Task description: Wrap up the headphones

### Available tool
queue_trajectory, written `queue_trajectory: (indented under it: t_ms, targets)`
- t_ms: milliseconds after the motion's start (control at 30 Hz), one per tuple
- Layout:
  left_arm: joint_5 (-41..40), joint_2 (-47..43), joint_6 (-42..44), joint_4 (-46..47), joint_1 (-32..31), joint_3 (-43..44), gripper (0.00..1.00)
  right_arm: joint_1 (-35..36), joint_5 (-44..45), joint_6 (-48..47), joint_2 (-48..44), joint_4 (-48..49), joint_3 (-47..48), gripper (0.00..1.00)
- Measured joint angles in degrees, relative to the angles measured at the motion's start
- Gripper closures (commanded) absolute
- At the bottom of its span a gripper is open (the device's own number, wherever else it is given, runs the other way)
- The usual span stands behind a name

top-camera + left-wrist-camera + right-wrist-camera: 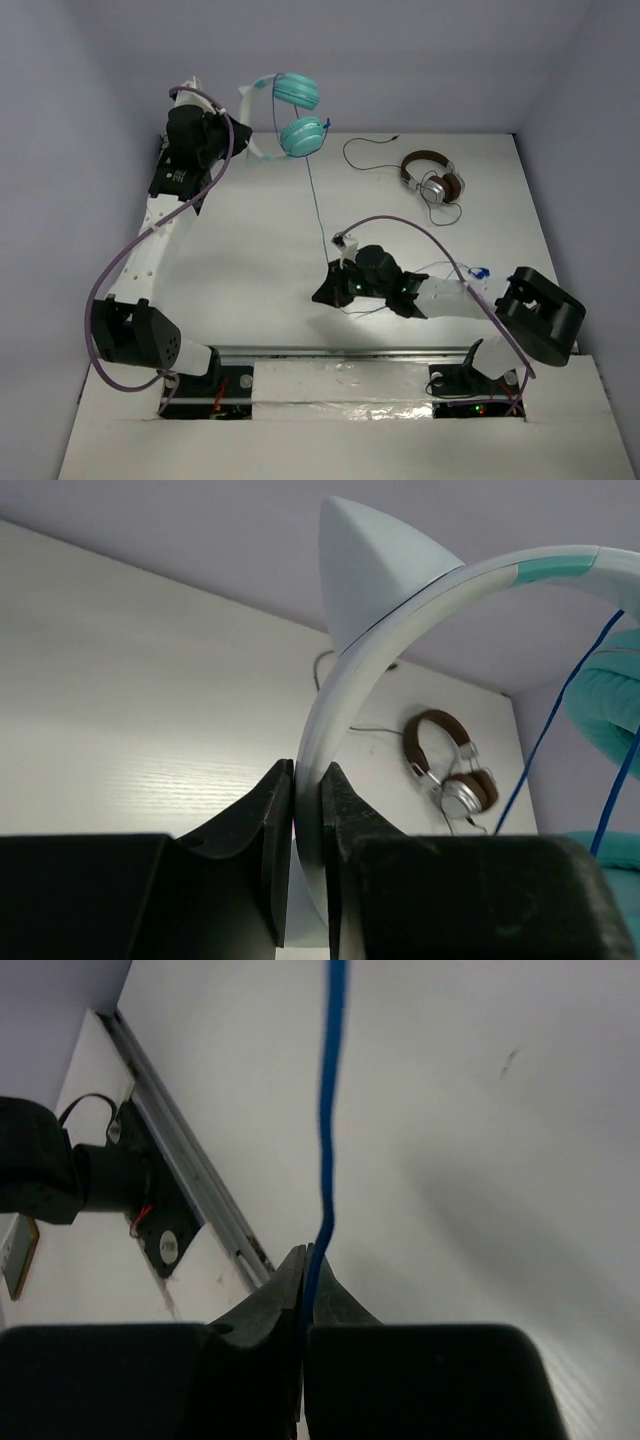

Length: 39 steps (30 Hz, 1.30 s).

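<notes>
The teal headphones [298,115] hang in the air at the back left, held by their pale headband [345,710]. My left gripper [307,780] is shut on that headband; in the top view the gripper [243,130] is raised near the back wall. The thin blue cable [316,205] runs taut from the ear cups down to my right gripper [330,285], low over the table's middle. In the right wrist view that gripper [309,1260] is shut on the blue cable [328,1110]. A teal ear cup [610,695] shows at the right edge of the left wrist view.
Brown-and-silver headphones [432,180] with a black cable [365,160] lie at the back right, also in the left wrist view [450,770]. A metal rail [340,352] runs along the near table edge. Purple walls close in the back and sides.
</notes>
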Motion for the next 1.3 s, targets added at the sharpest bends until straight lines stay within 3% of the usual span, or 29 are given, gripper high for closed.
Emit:
queue_trajectory:
  t_ms: [300,700,933,1133,1300]
  targets:
    - [-18.2,0.0,-0.9,4.7,-6.4,-16.4,1.00,5.3,7.5,-3.8,-6.9,-26.1,14.0,1.00]
    - [-30.9,2.0,1.2,7.5,-21.9,-28.9,1.00,8.0,20.4,-13.5,-9.7,-54.2,39.3,1.00]
    - [-29.8,2.2,2.9,8.5,-29.8,-34.3,1.00,7.5,27.6,-18.6,-7.8,-60.3,44.9,1.00]
    - [-26.9,1.3,3.7,8.2,-30.9,-38.2,1.00,2.5,32.2,-21.8,-5.7,-61.5,44.9,1.00]
    - [-25.1,-4.4,3.7,6.3,-31.6,-41.5,1.00,-0.4,37.8,-23.8,-3.7,-61.2,44.9,1.00]
